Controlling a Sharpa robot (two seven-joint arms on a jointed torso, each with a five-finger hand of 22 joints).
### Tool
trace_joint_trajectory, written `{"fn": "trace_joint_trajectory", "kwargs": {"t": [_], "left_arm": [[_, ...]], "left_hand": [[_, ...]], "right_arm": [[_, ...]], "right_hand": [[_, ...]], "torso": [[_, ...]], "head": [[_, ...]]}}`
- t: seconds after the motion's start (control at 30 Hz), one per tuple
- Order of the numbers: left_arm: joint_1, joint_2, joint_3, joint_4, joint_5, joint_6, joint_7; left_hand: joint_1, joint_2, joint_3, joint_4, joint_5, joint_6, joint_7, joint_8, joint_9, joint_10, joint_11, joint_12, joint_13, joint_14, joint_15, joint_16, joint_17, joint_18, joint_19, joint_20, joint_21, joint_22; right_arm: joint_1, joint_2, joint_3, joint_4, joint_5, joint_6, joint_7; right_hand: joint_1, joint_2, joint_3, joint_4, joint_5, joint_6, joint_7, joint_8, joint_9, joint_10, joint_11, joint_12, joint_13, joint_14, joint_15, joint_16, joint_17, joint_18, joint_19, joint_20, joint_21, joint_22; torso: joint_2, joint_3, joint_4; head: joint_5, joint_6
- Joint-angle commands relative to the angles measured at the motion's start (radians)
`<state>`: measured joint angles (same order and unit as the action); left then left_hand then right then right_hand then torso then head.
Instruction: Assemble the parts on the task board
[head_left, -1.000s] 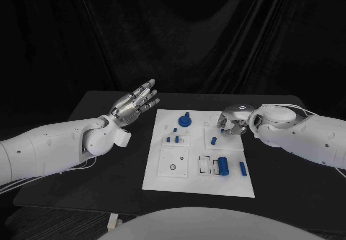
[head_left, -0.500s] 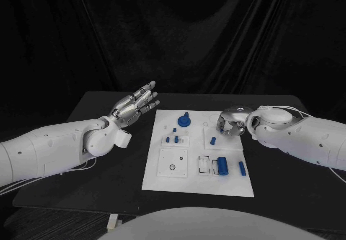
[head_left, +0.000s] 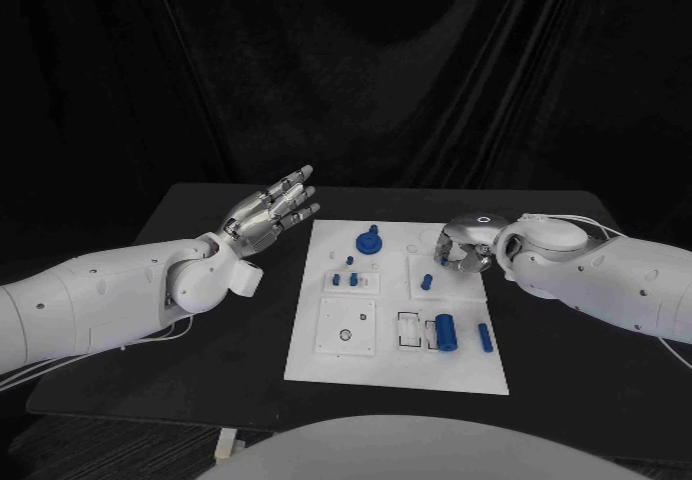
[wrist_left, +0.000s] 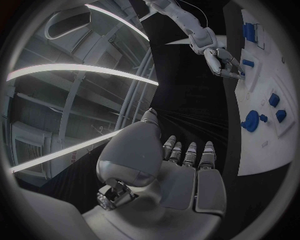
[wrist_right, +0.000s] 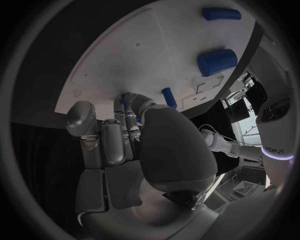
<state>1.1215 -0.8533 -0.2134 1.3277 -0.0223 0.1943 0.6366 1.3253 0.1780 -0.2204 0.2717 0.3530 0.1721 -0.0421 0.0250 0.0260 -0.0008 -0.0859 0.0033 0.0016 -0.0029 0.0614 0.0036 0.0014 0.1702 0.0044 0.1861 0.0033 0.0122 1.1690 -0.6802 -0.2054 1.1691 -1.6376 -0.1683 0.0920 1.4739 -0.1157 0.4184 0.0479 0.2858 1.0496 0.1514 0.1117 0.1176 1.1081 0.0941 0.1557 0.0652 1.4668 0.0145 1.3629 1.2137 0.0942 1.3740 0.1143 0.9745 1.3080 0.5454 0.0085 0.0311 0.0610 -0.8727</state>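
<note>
Left hand (head_left: 271, 213) raised off the table left of the board (head_left: 325, 362), palm sideways, fingers spread and straight, holding nothing; the left wrist view confirms the flat bare palm (wrist_left: 181, 185).

Right hand (head_left: 464, 246) low over the board's far right corner, fingers curled downward. Right wrist view: fingertips (wrist_right: 128, 107) bent onto the white plate (wrist_right: 125, 55); cannot tell whether they pinch a part.

Parts, head view: round knobbed piece (head_left: 371, 240) at far centre; two small pegs (head_left: 345, 279) near of it; a short peg (head_left: 427, 282) just near the right hand; a thick cylinder (head_left: 446, 332) and a thin pin (head_left: 485, 338) at near right.

Right wrist view adds a close look at the cylinder (wrist_right: 217, 61), pin (wrist_right: 220, 13) and short peg (wrist_right: 169, 97) beside the fingers. Left wrist view shows the right hand (wrist_left: 222, 62) from across the board.

No writing legible on the board.
</note>
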Motion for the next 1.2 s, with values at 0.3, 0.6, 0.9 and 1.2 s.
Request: {"fn": "trace_joint_trajectory", "kwargs": {"t": [0.3,0.6,0.9,1.2], "left_arm": [[-0.004,0.007,0.001,-0.003,0.004,0.022,-0.009],[-0.005,0.008,0.001,-0.007,0.004,0.025,-0.021],[-0.007,0.009,0.001,-0.009,0.004,0.029,-0.027],[-0.009,0.009,0.001,-0.011,0.004,0.033,-0.032]], "left_hand": [[0.024,0.010,0.001,-0.014,0.029,0.039,0.015,0.014,0.005,0.001,0.020,-0.003,-0.002,0.003,0.014,-0.004,-0.001,0.010,0.001,0.018,0.003,0.013],[0.036,0.019,0.004,-0.024,0.046,0.046,0.021,0.018,0.006,0.001,0.025,-0.003,-0.002,0.003,0.020,-0.004,-0.001,0.010,0.004,0.025,0.005,0.019],[0.042,0.022,0.006,-0.031,0.057,0.047,0.024,0.019,0.006,0.001,0.028,-0.003,-0.002,0.003,0.023,-0.004,-0.001,0.010,0.006,0.029,0.006,0.024],[0.044,0.024,0.006,-0.033,0.060,0.047,0.025,0.019,0.006,0.001,0.030,-0.003,-0.002,0.003,0.026,-0.004,-0.001,0.011,0.007,0.031,0.007,0.027]], "right_arm": [[-0.005,-0.008,-0.002,0.002,-0.003,-0.062,0.001],[-0.005,-0.027,-0.002,0.028,-0.003,-0.099,-0.003],[0.011,-0.056,-0.002,0.075,-0.003,-0.119,-0.008],[0.050,-0.101,-0.002,0.183,-0.003,-0.098,-0.016]], "right_hand": [[-0.004,0.006,-0.003,-0.016,-0.038,0.091,-0.030,0.041,0.035,0.114,-0.033,0.000,0.004,0.001,-0.029,-0.010,-0.008,0.013,-0.005,-0.022,0.022,0.124],[-0.013,0.003,-0.010,-0.013,-0.044,0.092,-0.032,0.039,0.037,0.120,-0.035,-0.006,0.002,0.002,-0.031,-0.010,-0.007,0.012,-0.004,-0.024,0.026,0.124],[-0.017,-0.005,0.000,-0.015,0.027,0.077,-0.026,0.019,0.032,0.113,-0.028,-0.040,-0.001,0.002,-0.027,-0.016,-0.016,0.009,-0.001,-0.024,0.036,0.127],[-0.029,-0.018,0.015,-0.010,0.076,0.060,-0.020,-0.003,0.021,0.105,-0.021,-0.068,-0.002,-0.005,-0.022,-0.035,-0.043,0.012,-0.008,-0.021,0.023,0.123]], "torso": [[0.000,0.0002,-0.0002],[0.000,-0.0004,0.0002],[-0.002,-0.0004,-0.0003],[-0.002,-0.0009,0.0000]], "head": [[0.003,0.000],[0.007,0.000],[0.008,0.000],[0.015,0.000]]}}
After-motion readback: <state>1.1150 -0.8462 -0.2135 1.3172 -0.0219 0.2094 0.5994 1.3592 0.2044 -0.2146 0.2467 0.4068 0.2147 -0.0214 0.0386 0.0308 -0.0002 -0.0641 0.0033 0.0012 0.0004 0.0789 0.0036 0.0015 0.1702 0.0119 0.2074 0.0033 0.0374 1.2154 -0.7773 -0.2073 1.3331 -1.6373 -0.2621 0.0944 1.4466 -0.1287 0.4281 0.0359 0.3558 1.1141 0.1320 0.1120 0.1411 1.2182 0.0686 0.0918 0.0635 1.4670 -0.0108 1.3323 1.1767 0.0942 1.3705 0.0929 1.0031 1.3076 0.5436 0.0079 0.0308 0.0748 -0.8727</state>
